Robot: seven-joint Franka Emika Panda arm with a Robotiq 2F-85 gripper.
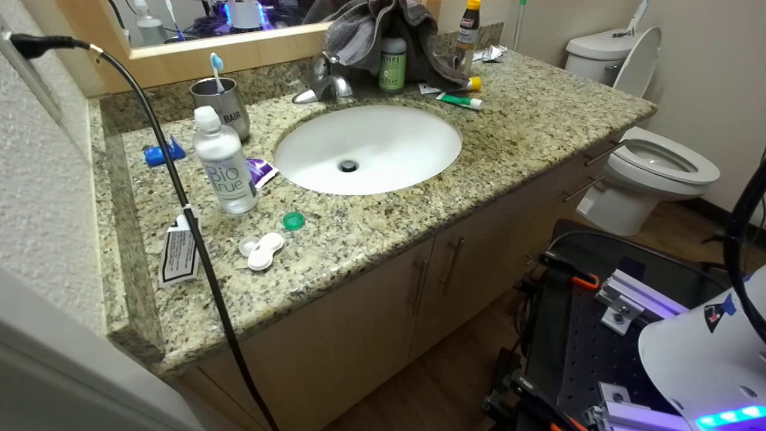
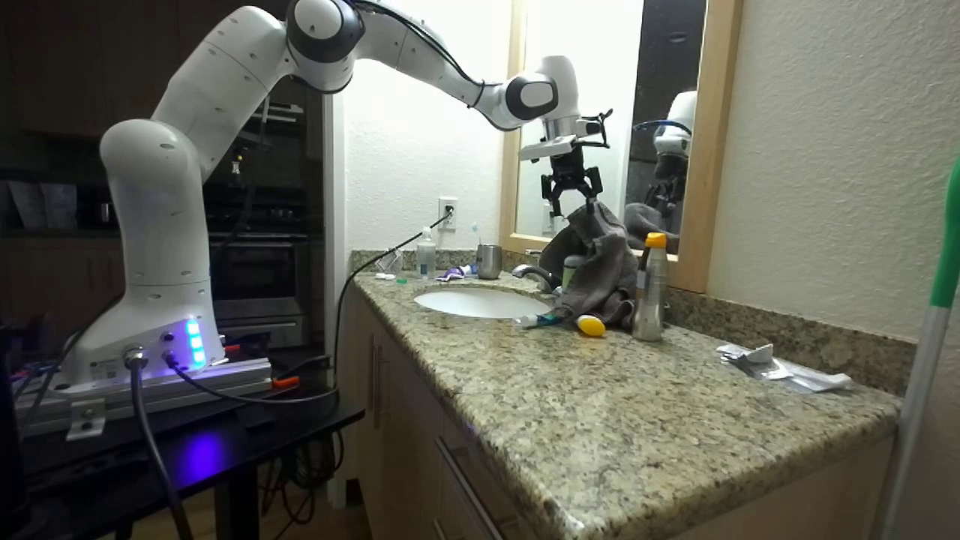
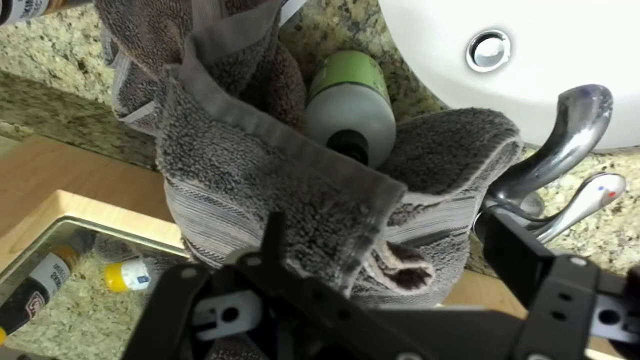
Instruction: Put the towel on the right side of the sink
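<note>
The grey towel [image 1: 359, 36] is bunched in a tall heap behind the sink [image 1: 383, 143], draped round a green-labelled soap bottle [image 1: 392, 69]. In an exterior view the towel [image 2: 604, 259] stands between the faucet and a yellow-capped spray bottle, close to the mirror. The sink [image 2: 480, 302] shows in front of it. My gripper [image 2: 574, 211] is open just above the towel's top, one finger at its upper edge. In the wrist view the towel [image 3: 280, 170] lies below and between the spread fingers [image 3: 385, 240]; the soap bottle [image 3: 350, 115] pokes out of its folds.
The faucet [image 3: 565, 145] is close to one finger. The spray bottle [image 2: 651, 292], a yellow-capped item [image 2: 591, 325] and a green tube [image 1: 459, 100] lie by the towel. The mirror [image 2: 577, 112] is behind. A steel cup [image 1: 230, 108] and clear bottle [image 1: 224, 161] stand across the sink.
</note>
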